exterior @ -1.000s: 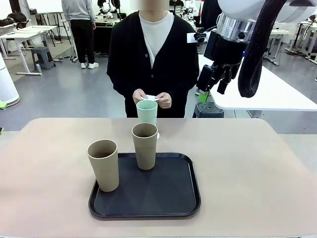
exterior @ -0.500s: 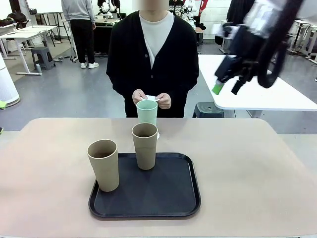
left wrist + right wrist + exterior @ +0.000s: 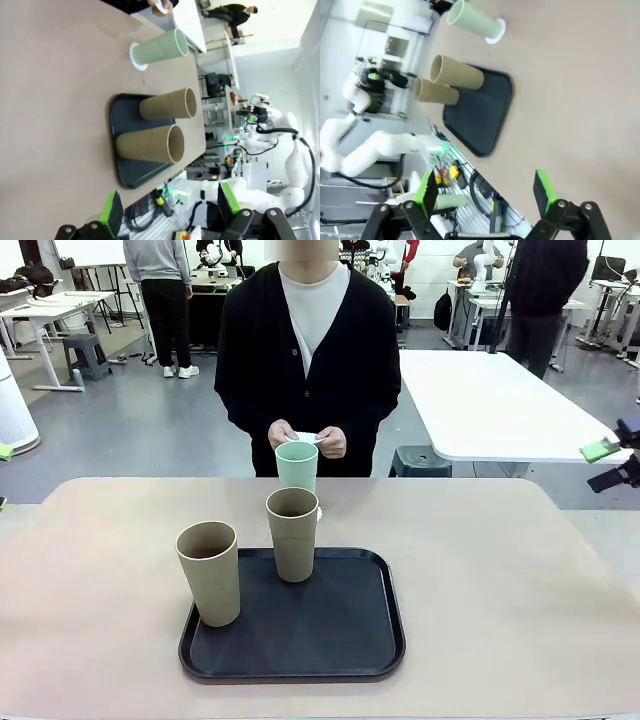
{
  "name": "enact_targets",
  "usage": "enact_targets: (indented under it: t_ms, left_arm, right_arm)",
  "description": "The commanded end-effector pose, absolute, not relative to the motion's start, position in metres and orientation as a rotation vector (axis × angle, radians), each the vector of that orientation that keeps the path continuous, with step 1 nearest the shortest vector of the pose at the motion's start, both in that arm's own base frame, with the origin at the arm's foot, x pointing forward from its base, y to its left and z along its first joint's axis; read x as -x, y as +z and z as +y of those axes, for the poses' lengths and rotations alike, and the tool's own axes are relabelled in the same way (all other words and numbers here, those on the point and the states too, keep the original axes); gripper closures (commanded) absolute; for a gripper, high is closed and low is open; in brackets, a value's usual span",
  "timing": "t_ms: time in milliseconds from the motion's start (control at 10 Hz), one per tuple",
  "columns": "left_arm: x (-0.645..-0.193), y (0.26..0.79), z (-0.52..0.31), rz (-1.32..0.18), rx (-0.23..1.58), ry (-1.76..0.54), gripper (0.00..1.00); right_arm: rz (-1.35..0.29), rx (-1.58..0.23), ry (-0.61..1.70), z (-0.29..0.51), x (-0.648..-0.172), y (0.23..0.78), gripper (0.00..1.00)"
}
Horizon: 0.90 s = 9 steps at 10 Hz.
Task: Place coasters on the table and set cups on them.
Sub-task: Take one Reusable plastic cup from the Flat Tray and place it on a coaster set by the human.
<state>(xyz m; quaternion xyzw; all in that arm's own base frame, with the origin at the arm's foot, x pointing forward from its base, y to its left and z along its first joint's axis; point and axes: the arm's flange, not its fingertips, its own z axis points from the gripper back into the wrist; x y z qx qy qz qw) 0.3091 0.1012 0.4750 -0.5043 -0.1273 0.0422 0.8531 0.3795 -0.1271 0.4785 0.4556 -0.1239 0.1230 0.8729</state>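
Observation:
The mint green cup (image 3: pixel 297 465) stands on a white coaster (image 3: pixel 136 55) on the beige table (image 3: pixel 500 570), just beyond the black tray (image 3: pixel 300 640). Two tan cups (image 3: pixel 292 533) (image 3: pixel 210 572) stand on the tray. Across the table, the person's hands (image 3: pixel 308 437) hold more white coasters. My right gripper (image 3: pixel 605 466) hangs open at the far right, well away from the cups. In the left wrist view my left gripper (image 3: pixel 170 207) is open and empty, high above the table. The right wrist view also shows open, empty jaws (image 3: pixel 485 192), with the mint cup (image 3: pixel 470 20) and tray (image 3: pixel 480 115) well beyond them.
A white table (image 3: pixel 500 400) stands behind at the right. Bare tabletop lies to the left and right of the tray. Other people and benches are far back in the room.
My right arm has swung from high above the table's far right side out to the picture's right edge. The cups, the tray and the person's hands have not moved.

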Motion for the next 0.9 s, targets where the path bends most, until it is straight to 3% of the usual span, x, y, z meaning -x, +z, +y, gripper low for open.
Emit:
enact_targets:
  t_ms: [0, 400, 800]
  left_arm:
    - [-0.308, 0.475, 0.101, -0.271, 1.070, 0.086, 0.00]
    - [-0.308, 0.475, 0.101, -0.271, 1.070, 0.086, 0.00]
    - [-0.308, 0.475, 0.101, -0.271, 1.070, 0.086, 0.00]
  right_arm:
    - [-0.299, -1.098, 0.309, -0.139, -0.401, 0.464, 0.00]
    - [-0.257, -1.189, 0.189, -0.172, -0.350, 0.452, 0.00]
    - [-0.179, -1.158, 0.139, -0.193, -0.299, 0.446, 0.00]
